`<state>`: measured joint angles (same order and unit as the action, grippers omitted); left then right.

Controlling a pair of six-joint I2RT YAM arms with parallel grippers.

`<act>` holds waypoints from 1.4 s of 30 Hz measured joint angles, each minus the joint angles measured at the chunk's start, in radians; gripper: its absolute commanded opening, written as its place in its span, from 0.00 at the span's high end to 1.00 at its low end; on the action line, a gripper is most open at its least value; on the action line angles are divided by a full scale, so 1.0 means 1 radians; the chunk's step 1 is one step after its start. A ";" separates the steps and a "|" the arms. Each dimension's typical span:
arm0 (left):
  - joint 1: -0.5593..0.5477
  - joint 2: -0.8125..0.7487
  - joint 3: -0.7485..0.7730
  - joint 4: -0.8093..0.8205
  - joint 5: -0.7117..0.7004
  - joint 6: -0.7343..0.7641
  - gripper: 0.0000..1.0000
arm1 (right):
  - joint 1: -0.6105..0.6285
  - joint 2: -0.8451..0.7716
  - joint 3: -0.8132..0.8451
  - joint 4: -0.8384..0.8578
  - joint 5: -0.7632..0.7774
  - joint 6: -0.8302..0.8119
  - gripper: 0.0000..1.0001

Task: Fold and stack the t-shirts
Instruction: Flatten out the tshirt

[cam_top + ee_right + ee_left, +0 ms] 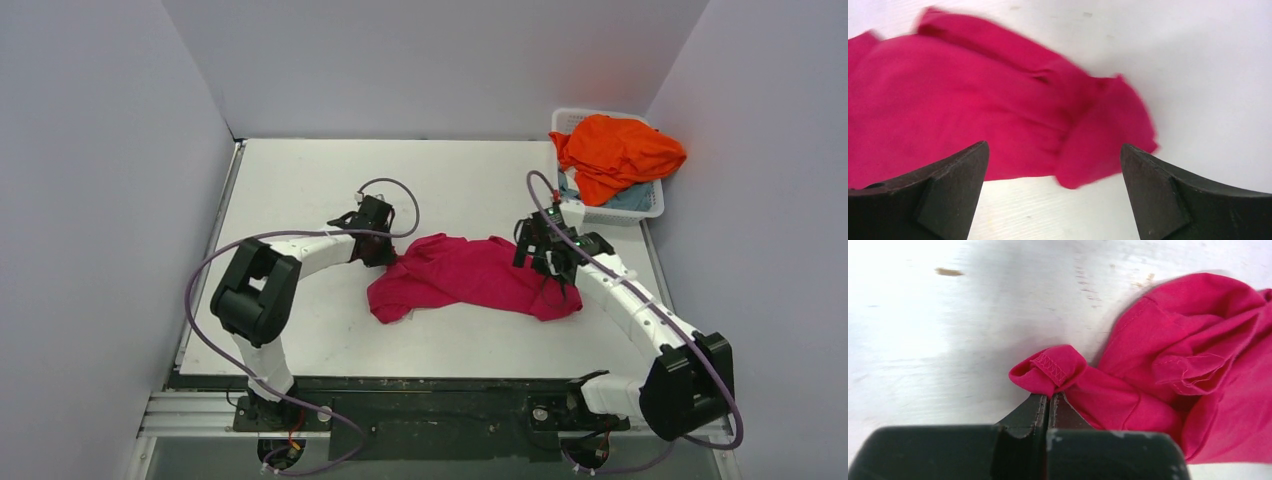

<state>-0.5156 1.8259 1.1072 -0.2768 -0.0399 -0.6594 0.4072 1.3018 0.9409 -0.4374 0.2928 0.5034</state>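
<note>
Hem (1050, 367) of crumpled magenta t-shirt (470, 278) pinched in left fingers (1034, 414), wedge-shaped right fingers (955, 172) spread wide, empty

We see a magenta-pink soft cloth t-shirt (470, 275), plain and without print. Its folded hem (1050, 367) carries a zigzag stitch in matching pink thread. The flat counter (300, 190) is white, marked by a small tan fleck (949, 272). The plastic lattice basket (620, 215) is white too; the crumpled cloth t-shirt (615, 152) in it is bright plain orange, and the bit of cloth (635, 198) showing under that is pale blue-grey. We note the left arm (300, 250) and right arm (630, 305) are white with black joints, their thin cables (195, 280) lilac. The left claw (1049, 399) and right claw (1054, 147) are matte black.
</note>
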 measured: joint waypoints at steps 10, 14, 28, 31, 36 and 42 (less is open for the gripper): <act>0.000 -0.285 -0.158 -0.004 -0.114 0.017 1.00 | -0.208 -0.162 -0.138 -0.065 0.043 0.100 0.08; 0.000 -0.370 -0.189 -0.002 -0.122 0.018 1.00 | -0.210 -0.077 -0.133 -0.031 0.013 0.105 0.16; 0.000 -0.428 -0.242 -0.016 -0.146 0.018 1.00 | -0.208 0.189 -0.082 0.051 -0.001 0.141 0.62; 0.000 -0.435 -0.242 -0.026 -0.156 0.018 1.00 | -0.201 0.195 -0.101 0.060 0.006 0.155 0.95; 0.000 -0.448 -0.234 -0.056 -0.182 0.020 1.00 | -0.180 0.165 -0.110 0.056 0.043 0.164 1.00; 0.000 -0.505 -0.108 -0.127 -0.262 0.052 1.00 | -0.161 -0.062 -0.031 0.008 0.077 0.124 1.00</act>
<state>-0.5152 1.3205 0.9993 -0.4034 -0.3023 -0.6075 0.2466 1.2400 0.9104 -0.4290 0.3695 0.6270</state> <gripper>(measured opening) 0.031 0.009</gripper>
